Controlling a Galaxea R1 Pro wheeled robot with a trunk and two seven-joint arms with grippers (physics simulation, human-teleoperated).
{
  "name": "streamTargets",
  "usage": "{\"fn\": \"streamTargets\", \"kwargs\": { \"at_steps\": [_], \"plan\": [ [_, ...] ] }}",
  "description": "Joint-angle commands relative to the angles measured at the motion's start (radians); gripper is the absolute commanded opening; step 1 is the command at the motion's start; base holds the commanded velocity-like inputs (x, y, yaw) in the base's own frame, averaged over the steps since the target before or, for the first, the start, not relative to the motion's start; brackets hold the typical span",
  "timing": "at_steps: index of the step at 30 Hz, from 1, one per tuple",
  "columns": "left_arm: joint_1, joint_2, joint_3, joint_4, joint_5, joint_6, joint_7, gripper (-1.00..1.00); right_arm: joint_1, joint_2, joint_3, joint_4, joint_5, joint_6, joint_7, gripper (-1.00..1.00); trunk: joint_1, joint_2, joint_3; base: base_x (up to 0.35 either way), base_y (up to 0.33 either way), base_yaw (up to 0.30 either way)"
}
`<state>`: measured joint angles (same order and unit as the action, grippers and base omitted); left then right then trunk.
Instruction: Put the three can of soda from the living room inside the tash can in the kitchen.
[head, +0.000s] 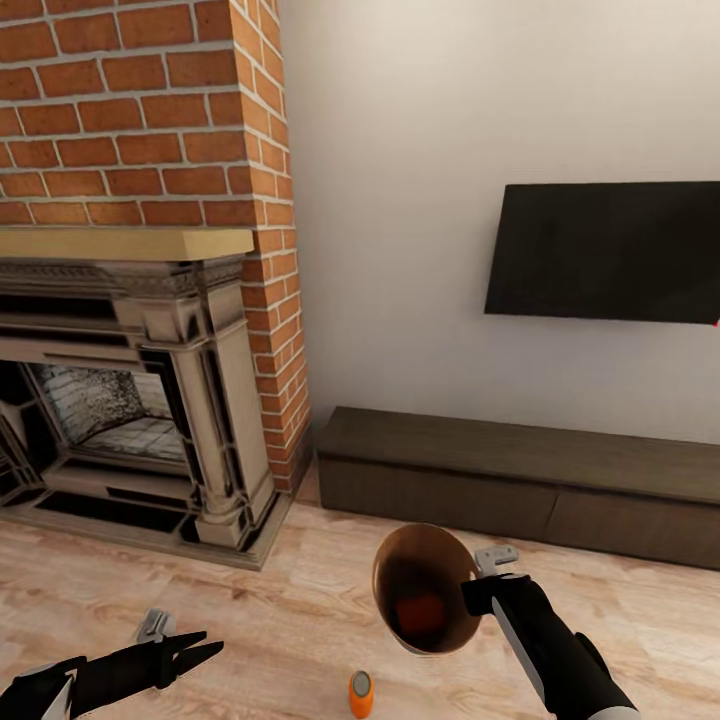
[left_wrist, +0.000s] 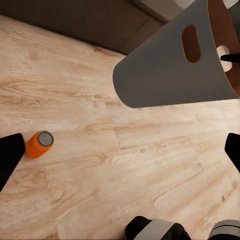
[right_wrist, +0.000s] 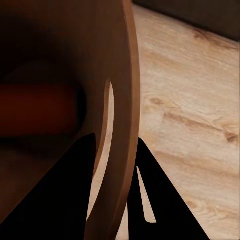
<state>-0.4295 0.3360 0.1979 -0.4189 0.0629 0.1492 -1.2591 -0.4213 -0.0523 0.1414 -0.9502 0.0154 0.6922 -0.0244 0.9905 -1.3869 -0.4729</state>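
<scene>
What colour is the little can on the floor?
Bright orange with a pale grey top, clearest in the left wrist view.

A light wood plank floor (head: 250, 600) is seen across the room. One orange soda can (head: 360, 693) is stood upright on it. A brick fireplace (head: 140, 380) and a long, low dark cabinet (head: 520, 480) are set on the floor against the wall.

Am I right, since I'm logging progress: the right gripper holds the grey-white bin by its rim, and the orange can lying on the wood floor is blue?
Not quite. The can on the floor is orange, as the head view shows. The right gripper does hold the grey-white bin by its rim.
</scene>
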Motion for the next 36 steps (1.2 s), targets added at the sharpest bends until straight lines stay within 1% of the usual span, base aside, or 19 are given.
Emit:
{"fn": "streamTargets", "kwargs": {
  "at_steps": [1, 6, 9, 12, 13, 14, 15, 16, 17, 18, 19, 20, 23, 24, 25, 26, 29, 31, 36],
  "plan": [
    [0.0, 0.0, 0.0, 0.0, 0.0, 0.0, 0.0, 1.0, -0.001, 0.0, 0.0, -0.001, -0.006, 0.0, 0.003, -1.0, 0.0, 0.0, 0.0, 0.344, 0.004, 0.0],
    [0.0, 0.0, 0.0, 0.0, 0.0, 0.0, 0.001, 1.0, -0.001, 0.0, 0.0, -0.001, -0.006, 0.0, 0.003, -1.0, 0.0, 0.0, 0.0, 0.338, 0.002, 0.0],
    [0.0, 0.0, 0.0, 0.0, 0.0, -0.001, 0.005, 1.0, -0.001, 0.0, -0.002, -0.002, -0.006, 0.0, 0.002, -1.0, 0.0, 0.0, 0.0, 0.183, 0.0, 0.0],
    [0.0, -0.004, -0.002, -0.001, 0.0, 0.0, 0.067, 1.0, -0.001, -0.001, -0.004, -0.009, -0.005, 0.003, 0.002, -1.0, 0.0, 0.0, 0.0, 0.037, 0.0, 0.0],
    [0.0, -0.017, -0.005, -0.003, 0.002, 0.0, 0.175, 1.0, -0.001, -0.002, -0.008, -0.032, -0.005, 0.007, 0.003, -1.0, 0.0, 0.0, 0.0, 0.015, 0.0, 0.0],
    [0.0, -0.037, -0.007, -0.006, 0.002, 0.0, 0.267, 1.0, -0.001, -0.004, -0.01, -0.052, -0.005, 0.012, 0.004, -1.0, 0.0, 0.0, 0.0, 0.009, 0.0, 0.0],
    [0.0, -0.049, -0.007, -0.007, 0.002, 0.0, 0.314, 1.0, -0.001, -0.005, -0.012, -0.06, -0.005, 0.016, 0.004, -1.0, 0.0, 0.0, 0.0, 0.008, 0.0, 0.0],
    [0.0, -0.077, -0.009, -0.01, 0.003, 0.0, 0.41, 1.0, -0.001, -0.008, -0.014, -0.074, -0.005, 0.029, 0.004, -1.0, 0.0, 0.0, 0.0, 0.005, 0.0, 0.0],
    [0.0, -0.092, -0.01, -0.012, 0.003, 0.0, 0.459, 1.0, -0.001, -0.009, -0.015, -0.079, -0.005, 0.038, 0.004, -1.0, 0.0, 0.0, 0.0, 0.004, 0.0, 0.0],
    [0.0, -0.126, -0.012, -0.014, 0.003, -0.001, 0.561, 1.0, -0.001, -0.012, -0.02, -0.087, -0.005, 0.062, 0.004, -1.0, 0.0, 0.0, 0.0, 0.002, 0.0, 0.0],
    [0.0, -0.144, -0.013, -0.016, 0.003, -0.001, 0.612, 1.0, -0.001, -0.014, -0.027, -0.09, -0.005, 0.074, 0.004, -1.0, 0.0, 0.0, 0.0, 0.002, 0.0, 0.0],
    [0.0, -0.181, -0.014, -0.025, 0.001, -0.004, 0.712, 1.0, -0.001, -0.019, -0.051, -0.094, -0.006, 0.098, 0.004, -1.0, 0.0, 0.0, 0.0, 0.001, 0.0, 0.0],
    [0.0, -0.237, -0.015, -0.041, -0.001, -0.017, 0.86, 1.0, -0.001, -0.024, -0.106, -0.102, -0.006, 0.129, 0.004, -1.0, 0.0, 0.0, 0.0, 0.0, 0.0, 0.0],
    [0.0, -0.27, -0.017, -0.048, -0.002, -0.029, 0.954, 1.0, -0.001, -0.026, -0.143, -0.113, -0.007, 0.149, 0.005, -1.0, 0.0, 0.0, 0.0, 0.0, 0.0, 0.0],
    [0.0, -0.298, -0.021, -0.051, -0.002, -0.042, 1.035, 1.0, -0.001, -0.029, -0.171, -0.127, -0.007, 0.169, 0.005, -1.0, 0.0, 0.0, 0.0, 0.0, 0.0, 0.0],
    [0.0, -0.321, -0.027, -0.054, -0.003, -0.055, 1.093, 1.0, -0.001, -0.032, -0.189, -0.14, -0.006, 0.191, 0.006, -1.0, 0.0, 0.0, 0.0, 0.0, 0.0, 0.0],
    [0.0, -0.346, -0.039, -0.057, -0.003, -0.075, 1.143, 1.0, -0.001, -0.037, -0.205, -0.155, -0.006, 0.222, 0.006, -1.0, 0.0, 0.0, 0.0, 0.0, 0.0, 0.0],
    [0.0, -0.362, -0.056, -0.055, -0.003, -0.102, 1.175, 1.0, -0.001, -0.04, -0.214, -0.164, -0.006, 0.246, 0.006, -1.0, 0.0, 0.0, 0.0, 0.0, 0.0, 0.0],
    [0.0, -0.37, -0.068, -0.053, -0.003, -0.126, 1.191, 1.0, -0.001, -0.042, -0.219, -0.169, -0.006, 0.258, 0.006, -1.0, 0.0, 0.0, 0.001, 0.0, 0.0, -0.034]
  ]
}}
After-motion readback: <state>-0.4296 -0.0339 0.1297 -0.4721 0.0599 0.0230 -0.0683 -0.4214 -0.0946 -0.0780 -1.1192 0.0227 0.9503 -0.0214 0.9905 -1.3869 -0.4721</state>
